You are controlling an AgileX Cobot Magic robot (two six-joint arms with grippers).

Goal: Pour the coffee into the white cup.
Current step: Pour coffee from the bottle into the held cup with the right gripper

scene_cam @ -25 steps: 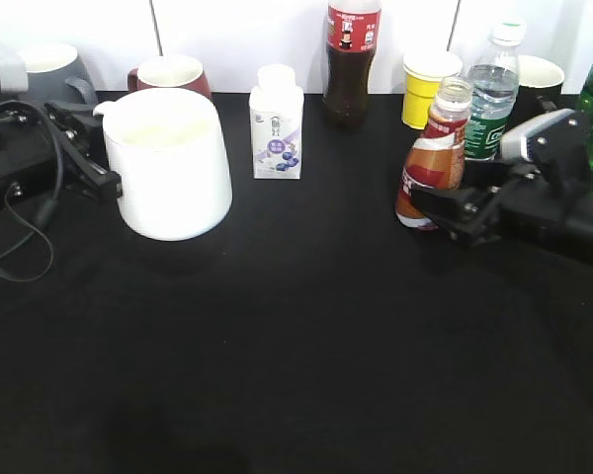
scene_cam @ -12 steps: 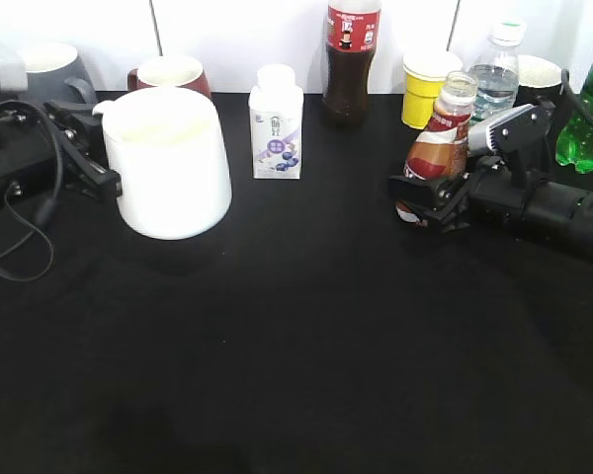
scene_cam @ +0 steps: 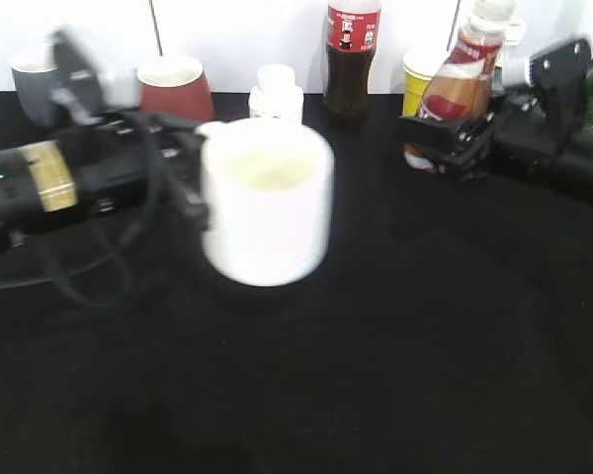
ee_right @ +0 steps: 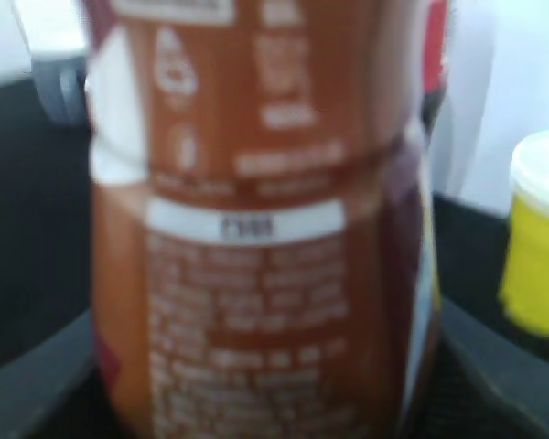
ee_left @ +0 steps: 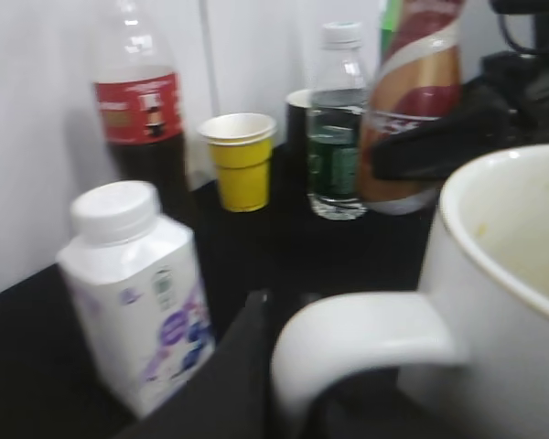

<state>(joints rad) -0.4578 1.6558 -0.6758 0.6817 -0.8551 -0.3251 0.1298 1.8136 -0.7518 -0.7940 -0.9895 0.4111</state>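
Note:
The white cup (scene_cam: 267, 212) is lifted off the black table, near the middle-left of the exterior view, blurred by motion. My left gripper (scene_cam: 193, 193) is shut on its loop handle (ee_left: 357, 343); the cup's rim shows in the left wrist view (ee_left: 508, 238). The coffee bottle (scene_cam: 460, 84), with orange-brown and white wrap, is raised and tilted slightly at the upper right. My right gripper (scene_cam: 450, 138) is shut on its lower body; the bottle fills the right wrist view (ee_right: 256, 238). It also shows in the left wrist view (ee_left: 412, 101), to the left of and beyond the cup.
A white milk carton (ee_left: 137, 293) stands behind the cup. A dark red-labelled soda bottle (scene_cam: 348, 59), a yellow paper cup (scene_cam: 420, 79), a red mug (scene_cam: 173, 89), a grey mug (scene_cam: 35, 74) and a clear water bottle (ee_left: 339, 119) line the back wall.
My left gripper has lifted the white cup and carried it right toward the table's middle. My right gripper has raised the coffee bottle higher.

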